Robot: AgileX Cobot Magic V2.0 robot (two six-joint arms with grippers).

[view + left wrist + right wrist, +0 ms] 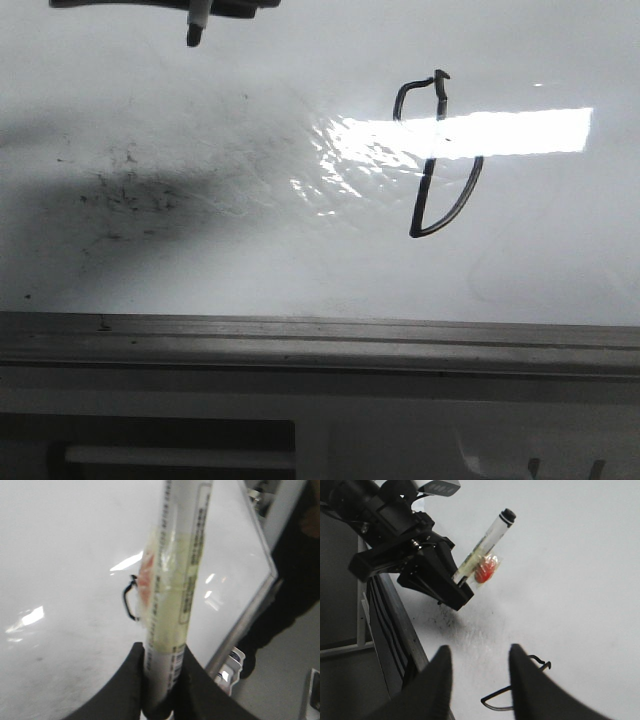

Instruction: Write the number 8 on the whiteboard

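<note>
The whiteboard [200,250] fills the front view. The number 8 [438,160] is drawn on its right half, a small hooked upper loop over a larger D-shaped lower loop. My left gripper [162,652] is shut on a white marker [175,575] with a yellowed label. The marker's black tip [193,36] shows at the top left of the front view, well left of the figure. The figure's upper loop [129,600] shows beside the marker. My right gripper [477,652] is open and empty above the board, next to the figure [495,701]. The left gripper [420,565] and the marker [487,542] show there too.
A grey metal rail [320,345] runs along the board's near edge and also shows in the left wrist view [245,625]. Black smudge specks [125,190] lie on the board's left half. A bright light reflection [470,130] crosses the figure.
</note>
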